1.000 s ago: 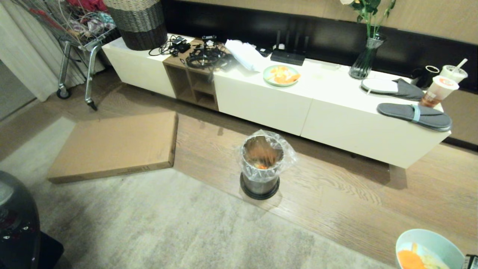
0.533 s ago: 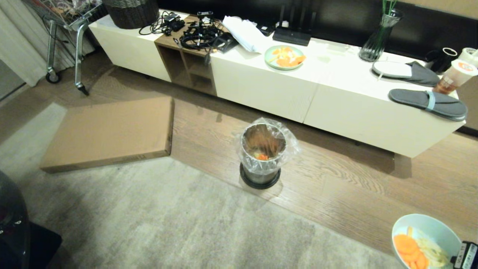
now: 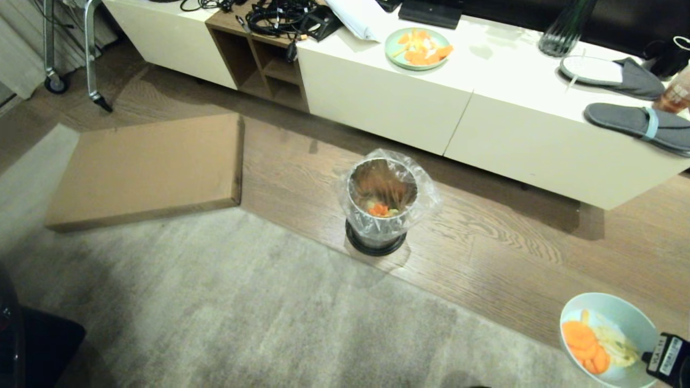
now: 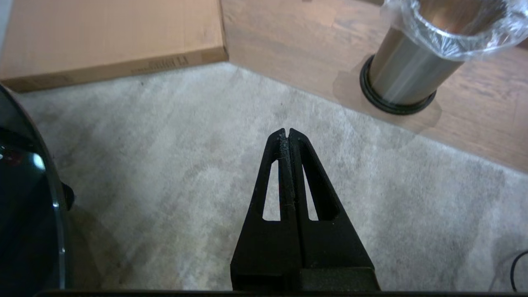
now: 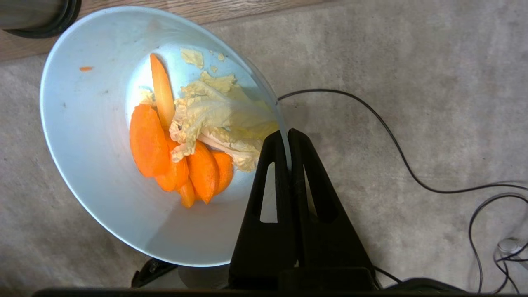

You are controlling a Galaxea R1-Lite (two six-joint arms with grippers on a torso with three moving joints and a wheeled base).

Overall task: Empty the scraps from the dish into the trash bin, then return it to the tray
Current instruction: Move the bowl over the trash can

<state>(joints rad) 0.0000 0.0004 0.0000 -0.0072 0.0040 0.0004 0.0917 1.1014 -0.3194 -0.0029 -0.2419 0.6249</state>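
The right claw [image 5: 287, 136] is clamped tight on the rim of the dish [image 5: 95, 165], one finger inside and one outside, holding it above the grey carpet [image 3: 242, 302]. The scraps [image 5: 181, 144], carrot slices and pale cabbage leaf, lie inside the dish. The trash bin [image 3: 380, 202] stands well apart on the wooden floor, some scraps already in its liner. The left claw [image 4: 288, 134] hangs pressed together over the carpet, holding nothing.

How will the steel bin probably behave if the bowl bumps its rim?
The trash bin looks tall and narrow on a small black base ring, so it may tip. It holds few scraps, so it is probably light. Its loose plastic liner would likely crumple.
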